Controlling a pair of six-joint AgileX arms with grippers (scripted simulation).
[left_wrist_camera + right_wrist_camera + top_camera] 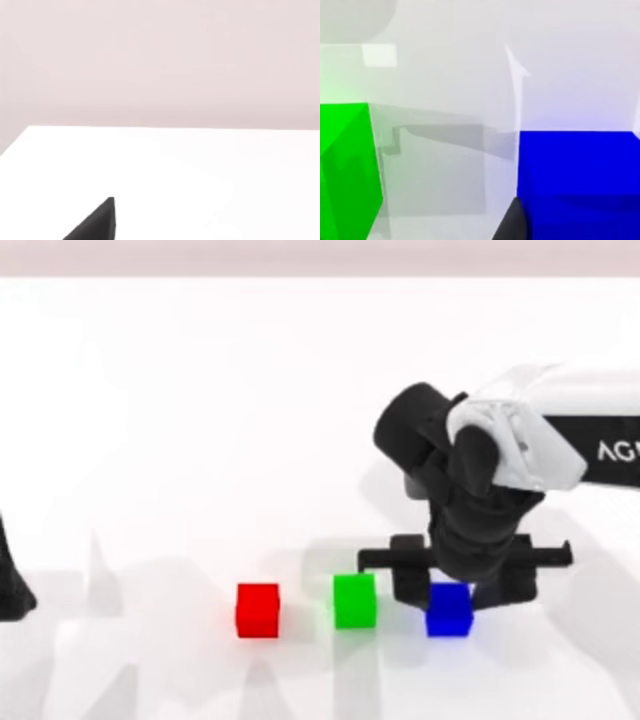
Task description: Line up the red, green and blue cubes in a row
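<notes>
Three cubes stand in a row near the table's front edge: the red cube (258, 610) on the left, the green cube (355, 601) in the middle and the blue cube (448, 609) on the right. My right gripper (452, 590) reaches down over the blue cube and is shut on it; the cube rests level with the other two. In the right wrist view one dark fingertip (512, 225) presses the side of the blue cube (575, 180), with the green cube (347, 170) a gap away. My left arm (10, 585) is parked at the left edge.
The white table (200, 440) stretches behind and to the left of the cubes. The right arm's white forearm (560, 440) comes in from the right edge. The left wrist view shows only one finger (97, 224) over bare table and the far edge (150, 127).
</notes>
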